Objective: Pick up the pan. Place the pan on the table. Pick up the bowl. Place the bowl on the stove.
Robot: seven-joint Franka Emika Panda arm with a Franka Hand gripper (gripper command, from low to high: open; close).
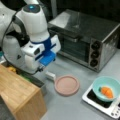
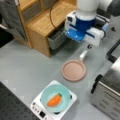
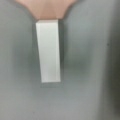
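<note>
The dusty-pink pan [image 1: 67, 85] [image 2: 74, 70] lies flat on the grey table [image 1: 75, 107] [image 2: 25, 67]. Its white handle [image 1: 50, 75] [image 2: 83, 54] [image 3: 48, 50] points toward the arm. My gripper [image 1: 41, 68] [image 2: 89, 46] hangs just above the handle's end, and nothing shows in its grasp. In the wrist view only the handle, a strip of pan rim and bare table appear, with no fingers in sight. The turquoise bowl [image 1: 106, 88] [image 2: 55, 98] sits on the white stove [image 1: 96, 102] [image 2: 37, 107] with an orange carrot inside.
A large steel toaster oven [image 1: 85, 37] [image 2: 107, 90] stands behind the pan and stove. A light wooden counter [image 1: 17, 92] [image 2: 45, 22] is beside the arm, with a grey bin [image 2: 56, 38] at its foot.
</note>
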